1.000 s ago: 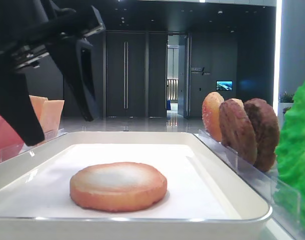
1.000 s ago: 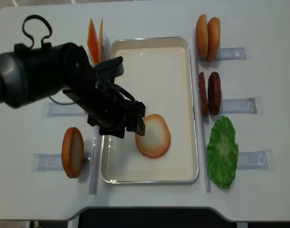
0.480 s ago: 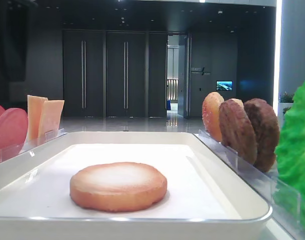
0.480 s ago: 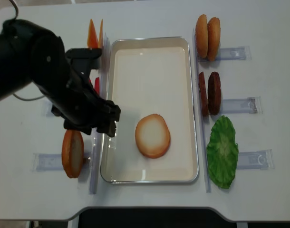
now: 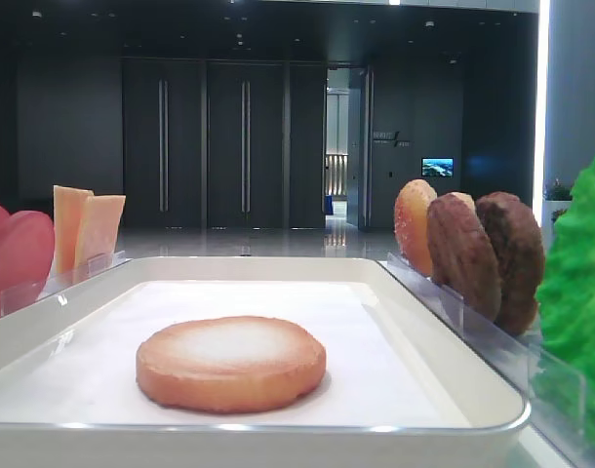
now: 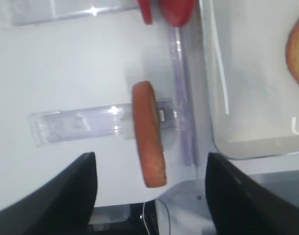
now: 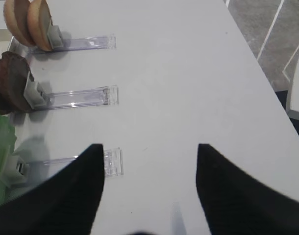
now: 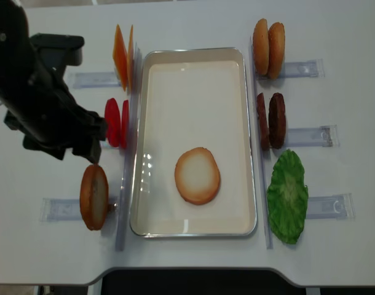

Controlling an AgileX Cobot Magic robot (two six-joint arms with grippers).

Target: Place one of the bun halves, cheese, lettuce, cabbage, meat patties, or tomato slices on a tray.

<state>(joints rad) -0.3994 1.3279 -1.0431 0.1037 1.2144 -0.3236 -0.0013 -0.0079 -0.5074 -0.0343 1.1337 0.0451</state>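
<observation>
White tray [image 5: 454,336] fills the low front view, and on its floor at 6 o'clock we list one bun half [image 5: 231,363] lying flat, pale face up; at 9 o'clock stand tomato slices [image 5: 19,255] and cheese [image 5: 86,229], at 3 o'clock meat patties [image 5: 483,258] and lettuce [image 5: 580,312]. From the right wrist we record the right gripper [image 7: 149,188] with its dark fingers spread apart over bare table [image 7: 188,83], nothing between them; clear holders [image 7: 81,97] sit at 10 o'clock. From the left wrist we record the left gripper [image 6: 150,188], jaws wide and empty, with a second bun half [image 6: 149,134] standing on edge in its holder at the centre and the tray corner at 2 o'clock. Overhead, we note the left arm [image 8: 43,101] at 9 o'clock, apart from the tray, and the flat bun half toward 6 o'clock inside it.
</observation>
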